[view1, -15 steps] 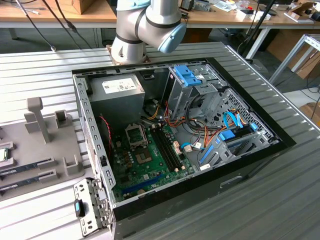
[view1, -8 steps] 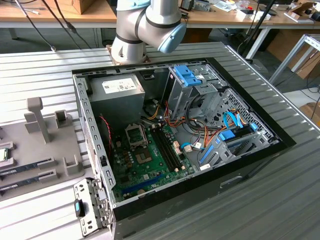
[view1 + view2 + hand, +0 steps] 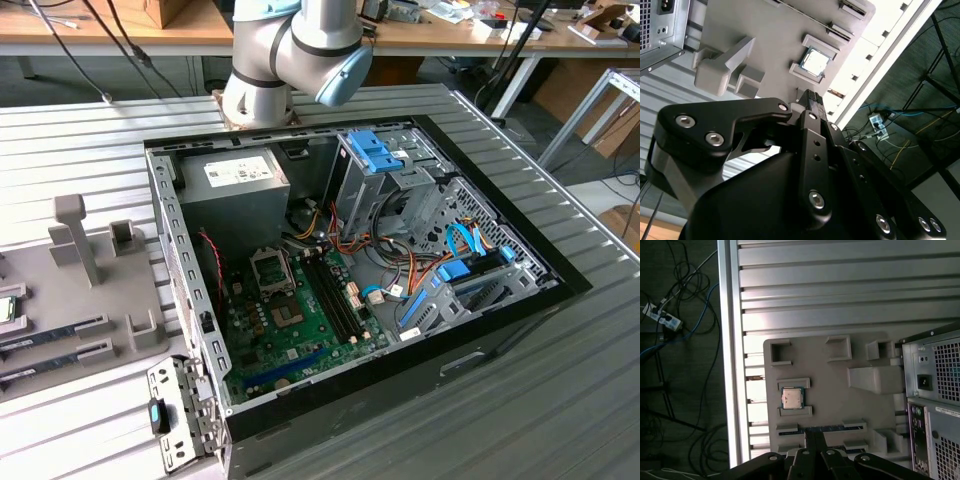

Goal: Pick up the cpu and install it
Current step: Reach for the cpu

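I see the gripper [image 3: 814, 434] with its fingers pressed together, gripping nothing, hanging over the grey tray [image 3: 835, 390] where the cpu [image 3: 791, 398] lies flat between two brackets

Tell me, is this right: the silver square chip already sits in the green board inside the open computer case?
No. The cpu lies on the grey holder plate outside the case, as the first wrist view shows; the case is open in the exterior view.
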You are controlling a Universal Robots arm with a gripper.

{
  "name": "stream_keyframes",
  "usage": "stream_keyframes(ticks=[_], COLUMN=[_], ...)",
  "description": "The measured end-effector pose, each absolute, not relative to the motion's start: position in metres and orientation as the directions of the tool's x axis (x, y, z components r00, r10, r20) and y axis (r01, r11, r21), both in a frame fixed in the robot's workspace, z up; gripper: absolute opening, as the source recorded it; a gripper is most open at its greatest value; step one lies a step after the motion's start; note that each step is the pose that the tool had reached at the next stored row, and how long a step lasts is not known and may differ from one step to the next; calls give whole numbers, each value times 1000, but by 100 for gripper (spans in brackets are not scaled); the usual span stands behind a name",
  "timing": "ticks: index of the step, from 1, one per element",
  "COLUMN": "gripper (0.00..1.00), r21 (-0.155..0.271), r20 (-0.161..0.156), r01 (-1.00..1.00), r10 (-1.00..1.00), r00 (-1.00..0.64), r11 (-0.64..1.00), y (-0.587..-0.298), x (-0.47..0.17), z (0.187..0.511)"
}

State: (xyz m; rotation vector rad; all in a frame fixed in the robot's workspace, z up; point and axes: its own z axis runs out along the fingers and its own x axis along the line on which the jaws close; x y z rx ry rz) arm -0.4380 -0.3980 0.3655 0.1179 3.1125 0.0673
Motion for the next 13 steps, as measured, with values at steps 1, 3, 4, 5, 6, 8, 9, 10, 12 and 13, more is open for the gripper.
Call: stream_keyframes(ticks=[1,3,4,5,6,8,9,10,12,13], gripper=[11,11,11,11,11,11,11,11,11,11], r21=[44,44,44,44,44,44,44,44,44,44], r20=[-24,-25,-24,-24,-24,-24,-24,-24,-24,-25], r01=[75,75,75,75,75,75,75,75,75,75], r10=[76,76,76,76,76,76,76,76,76,76], r00=[-997,-997,-997,-997,-997,-997,-997,-997,-997,-997], r11=[996,996,996,996,996,996,996,996,996,996], y=[-398,-398,-398,-398,-398,-398,-398,-398,-398,-398], x=[-438,-438,-438,-438,-438,-438,-438,-438,-438,-438], z=[365,365,363,362,362,360,360,360,360,360])
